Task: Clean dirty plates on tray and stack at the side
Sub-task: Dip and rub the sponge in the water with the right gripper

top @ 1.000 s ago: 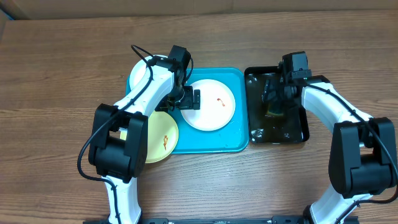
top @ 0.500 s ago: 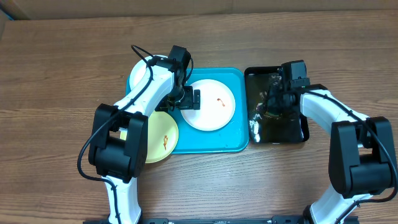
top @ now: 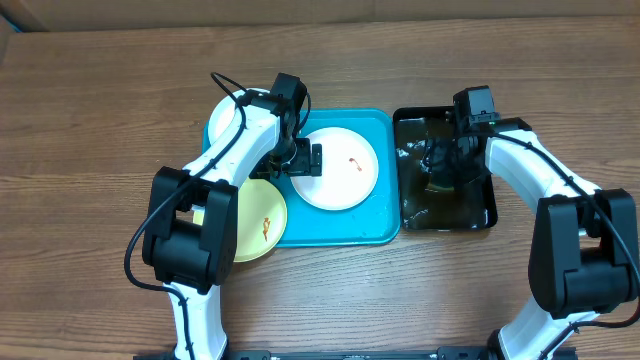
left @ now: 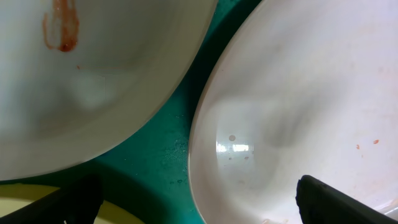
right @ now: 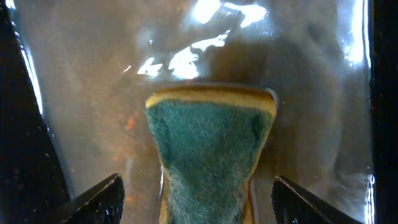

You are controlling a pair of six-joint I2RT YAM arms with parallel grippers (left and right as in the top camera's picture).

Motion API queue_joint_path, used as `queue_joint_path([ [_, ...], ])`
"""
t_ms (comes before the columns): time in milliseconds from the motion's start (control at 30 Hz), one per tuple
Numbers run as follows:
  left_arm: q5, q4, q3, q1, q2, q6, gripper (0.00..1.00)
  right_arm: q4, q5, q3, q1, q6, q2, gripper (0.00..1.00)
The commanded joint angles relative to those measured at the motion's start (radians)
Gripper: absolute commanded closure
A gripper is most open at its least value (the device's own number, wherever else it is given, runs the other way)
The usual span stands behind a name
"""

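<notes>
Hovering low over the tray (top: 385, 125), the left claw (left: 198, 200) stood with its jaws wide apart, holding nothing. Directly beneath it the rims of two white plates (top: 340, 168) nearly met, and a yellow-green plate (top: 258, 222) lay behind it, back toward the arm's base. The right claw (right: 196, 198) was spread too, with a soggy sponge (right: 211, 149) lying between its fingers in the black tray (top: 485, 215). Those plates looked stiff, slick and breakable; I'd pinch one at its rim.
</notes>
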Motion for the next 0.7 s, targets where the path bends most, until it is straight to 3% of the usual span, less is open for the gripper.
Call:
queue_joint_path([
  [0,0.007,0.005,0.005,0.004,0.017,-0.006,0.0,-0.006,0.013,0.002,-0.001,-0.003,-0.001,0.25],
  [333,0.007,0.031,0.005,0.004,0.017,-0.005,0.0,-0.066,0.021,0.002,-0.001,-0.026,-0.001,0.2],
  [367,0.007,0.024,0.005,0.004,0.017,0.003,0.08,-0.066,0.021,0.002,-0.001,-0.026,-0.001,0.2],
  [500,0.008,0.01,0.005,0.004,0.017,-0.017,0.73,-0.071,0.019,0.002,-0.001,-0.026,-0.001,0.23],
  [533,0.008,0.01,0.005,0.004,0.017,-0.03,0.83,-0.074,0.016,0.002,-0.001,-0.025,-0.001,0.25],
  [567,0.008,0.01,0.005,0.004,0.017,-0.039,0.89,-0.077,0.016,0.002,-0.001,-0.025,-0.001,0.29],
  [667,0.007,0.011,0.005,0.003,0.017,-0.062,0.86,-0.091,0.017,0.002,0.0,-0.025,-0.001,0.31],
])
